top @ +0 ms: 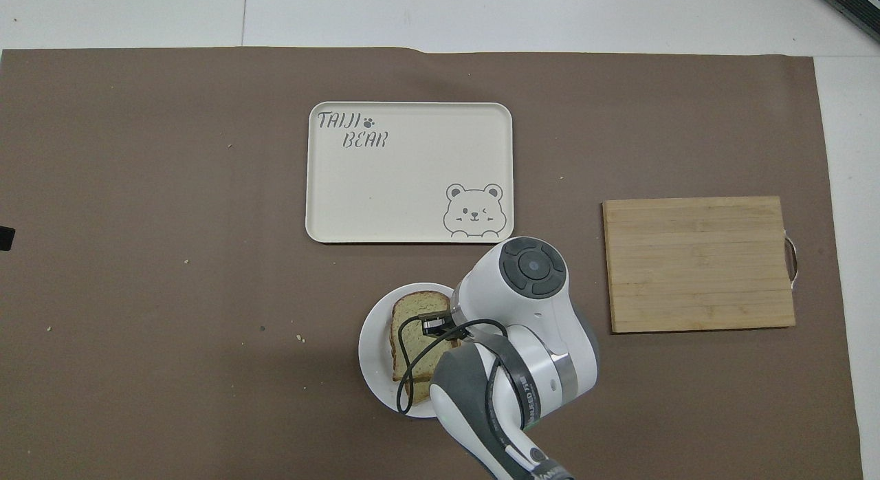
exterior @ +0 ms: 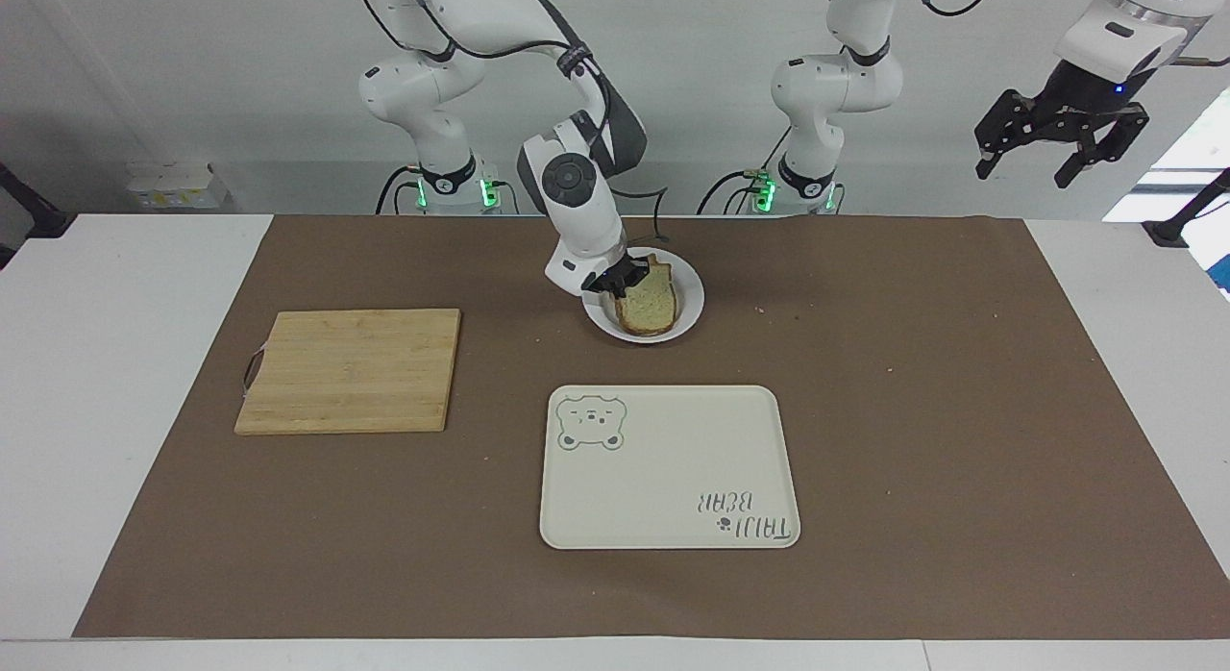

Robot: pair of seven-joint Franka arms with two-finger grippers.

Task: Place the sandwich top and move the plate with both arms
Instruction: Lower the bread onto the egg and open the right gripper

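I have the right hand (exterior: pixel 620 285) clamped on the top slice (exterior: pixel 650 303), resting it over the sandwich on the plate (exterior: pixel 688 310) near the robots. Next I should release cleanly and retreat. The left hand (exterior: pixel 1062 144), fingers apart, waits high.

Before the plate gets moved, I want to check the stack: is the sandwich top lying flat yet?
Not flat: the sandwich top sits tilted on the plate, its edge still raised at the right gripper.
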